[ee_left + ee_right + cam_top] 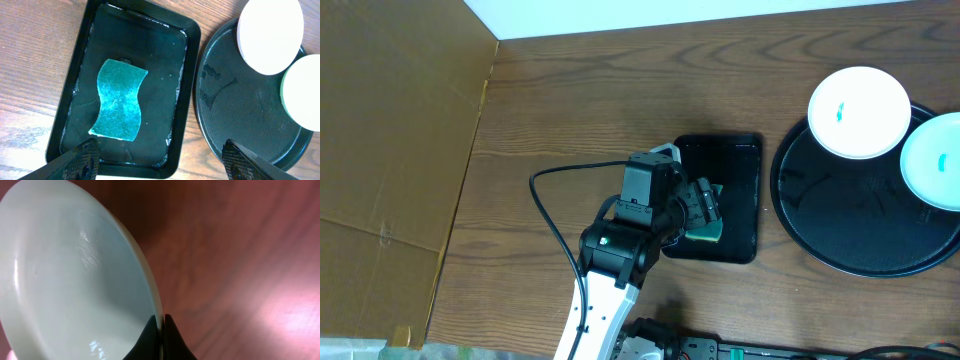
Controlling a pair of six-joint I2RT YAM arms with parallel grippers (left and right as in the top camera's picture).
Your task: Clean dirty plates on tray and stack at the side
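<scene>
Rim of plate (75, 280) clamped in right tool (161, 326), left tool (162, 157) gaping above sponge (118, 100)

Your overhead cuts the tray (850, 225) and the outer plate (935, 160) at the right frame edge, and the left gripper (705, 212) covers most of the sponge (706, 236) there. Your right wrist view crops the pinched plate (75, 280) at left and bottom, shows only the tips of the right gripper (161, 330), and the table (240, 255) behind is blurred.
</scene>
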